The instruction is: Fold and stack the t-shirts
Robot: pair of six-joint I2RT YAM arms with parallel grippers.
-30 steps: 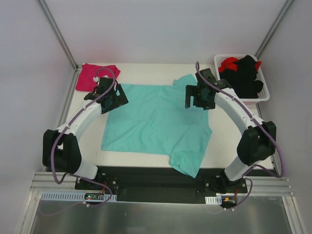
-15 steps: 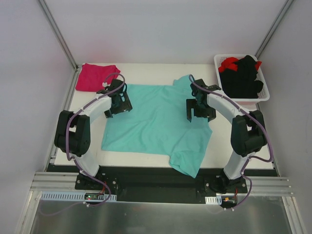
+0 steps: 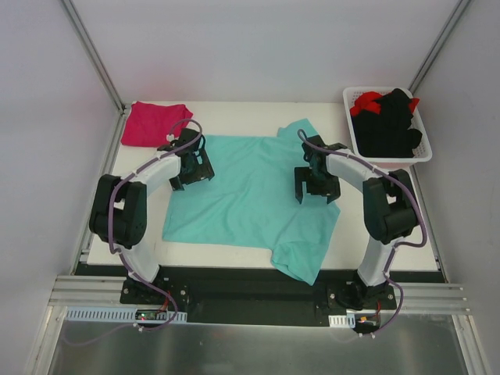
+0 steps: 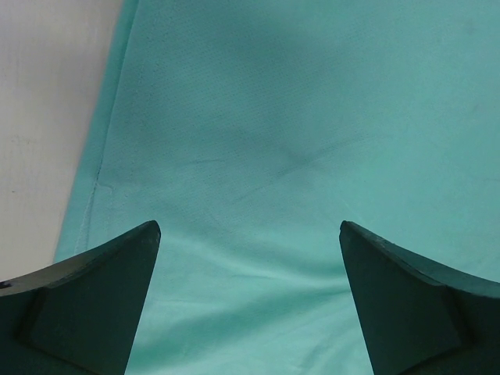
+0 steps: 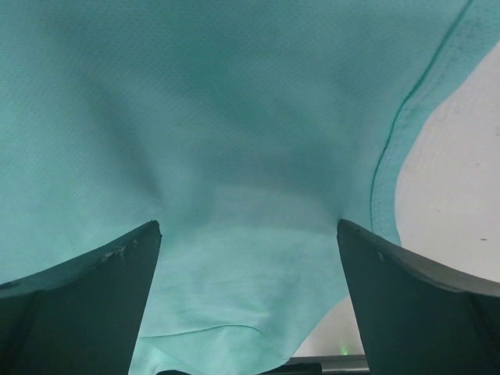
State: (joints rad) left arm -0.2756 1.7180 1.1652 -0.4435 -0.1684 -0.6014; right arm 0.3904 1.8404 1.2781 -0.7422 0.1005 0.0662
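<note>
Teal soft cloth t-shirt (image 3: 250,199) lies spread at frame centre. The left gripper (image 3: 191,166) and right gripper (image 3: 316,187) hang low over its side edges, jaws wide apart. Pinching matching edge points should keep the fold straight.

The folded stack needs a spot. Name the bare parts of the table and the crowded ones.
Bare table runs along the far edge between the pink t-shirt and the teal t-shirt's sleeve. A smaller patch lies near left, beside its hem. Crowded: the middle, with the left gripper and right gripper open over the teal t-shirt, and the full basket.
</note>
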